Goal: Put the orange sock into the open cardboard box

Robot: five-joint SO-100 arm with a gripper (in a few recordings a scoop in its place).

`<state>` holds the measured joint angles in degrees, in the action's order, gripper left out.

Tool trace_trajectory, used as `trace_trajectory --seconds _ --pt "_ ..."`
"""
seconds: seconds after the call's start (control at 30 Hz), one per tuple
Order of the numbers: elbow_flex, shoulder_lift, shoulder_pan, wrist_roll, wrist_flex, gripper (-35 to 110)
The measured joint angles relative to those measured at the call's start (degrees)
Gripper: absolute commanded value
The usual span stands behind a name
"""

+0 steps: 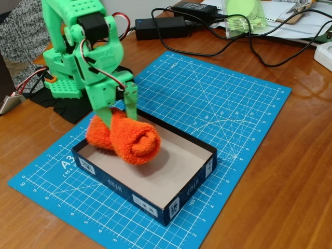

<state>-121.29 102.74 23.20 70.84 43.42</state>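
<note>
Table (290, 171): warm brown wood, glossy, seen in the fixed view from the front at an angle.
Cutting mat (218, 104): bright blue with a white grid, lying flat on the table and turned askew to the picture's edges.
Back of the table: a black power brick (161, 27) with black cables (259, 49) looping across the wood, papers (295, 21) behind them, and a pale green translucent object (244, 15) at the top edge.
Arm (88, 46): vivid green, standing at the upper left just off the mat, bent forward and down over the near left part of the mat.
Claw (118, 115): pointing down, its two green fingers closed in on the orange sock, one at the front and one at the right of the roll's top.
Orange sock (129, 137): a fat fuzzy roll, pinched at its upper part, hanging over the box's back left rim with its rounded end inside the box's outline; whether it touches the floor of the box, hard to tell.
Open cardboard box (194, 179): shallow, dark outside with small white labels, plain beige inside, sitting on the mat.
</note>
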Motion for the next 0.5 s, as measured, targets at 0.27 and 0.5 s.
trace_trajectory --seconds 0.27,0.5 --pt "1.58 -3.69 0.44 -0.88 -6.86 1" --pt "6.15 -7.82 0.18 0.26 -7.56 16"
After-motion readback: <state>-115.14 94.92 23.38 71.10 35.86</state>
